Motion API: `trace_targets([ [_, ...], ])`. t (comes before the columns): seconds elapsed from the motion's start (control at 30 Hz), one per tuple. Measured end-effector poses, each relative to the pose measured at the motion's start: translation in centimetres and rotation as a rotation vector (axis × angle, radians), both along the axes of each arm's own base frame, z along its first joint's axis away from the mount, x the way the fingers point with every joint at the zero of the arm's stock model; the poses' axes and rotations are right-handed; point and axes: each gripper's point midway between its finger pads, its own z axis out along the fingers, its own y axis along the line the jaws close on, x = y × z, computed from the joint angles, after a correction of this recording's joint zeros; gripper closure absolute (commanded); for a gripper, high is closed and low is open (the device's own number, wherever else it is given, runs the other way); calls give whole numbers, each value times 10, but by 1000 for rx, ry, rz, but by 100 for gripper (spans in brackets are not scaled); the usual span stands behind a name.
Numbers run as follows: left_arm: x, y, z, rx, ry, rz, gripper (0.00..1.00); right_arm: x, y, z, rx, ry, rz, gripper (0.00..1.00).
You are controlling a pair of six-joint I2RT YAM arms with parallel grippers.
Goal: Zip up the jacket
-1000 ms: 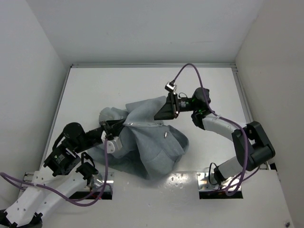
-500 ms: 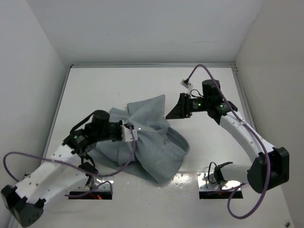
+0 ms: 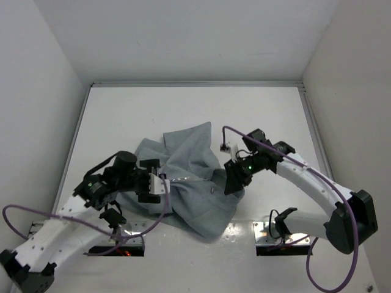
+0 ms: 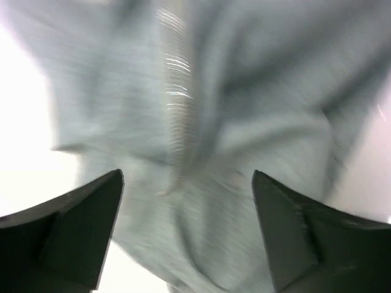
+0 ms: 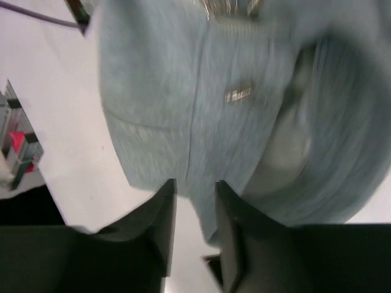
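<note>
The light grey jacket [image 3: 194, 160] lies crumpled in the middle of the white table [image 3: 153, 113]. Its zipper [image 4: 178, 104] runs as a pale toothed line down the fabric in the left wrist view. My left gripper [image 3: 156, 183] hovers at the jacket's left side, its jaws wide open [image 4: 187, 178] with only fabric beneath them. My right gripper [image 3: 233, 182] hangs over the jacket's right edge. Its fingers [image 5: 194, 186] stand a small gap apart, with the jacket hem and table showing through. A small metal piece [image 5: 238, 94] glints on the fabric ahead of them.
White walls close in the table on the left, back and right. Both arm mounts [image 3: 281, 235] sit at the near edge. Purple cables [image 3: 153, 217] loop from each wrist, the left one trailing over the jacket's near part.
My left gripper has opened wide, let go of the jacket and drawn back slightly. My right arm has swung from the jacket's far right corner down to its near right edge.
</note>
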Motion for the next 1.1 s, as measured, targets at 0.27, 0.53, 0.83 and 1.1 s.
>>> trace_targets([
  [0.27, 46, -63, 131, -406, -87, 76, 28, -9, -16, -34, -126, 39, -76, 49],
  [0.53, 95, -109, 49, -309, 170, 150, 61, 33, 0, -64, -169, 186, -320, 63],
  [0.83, 118, -138, -16, -172, 261, 156, 90, 41, -21, -108, -345, 418, -589, 80],
  [1.1, 172, -142, -96, 27, 348, 333, 92, 125, -63, -108, -335, 535, -892, 70],
])
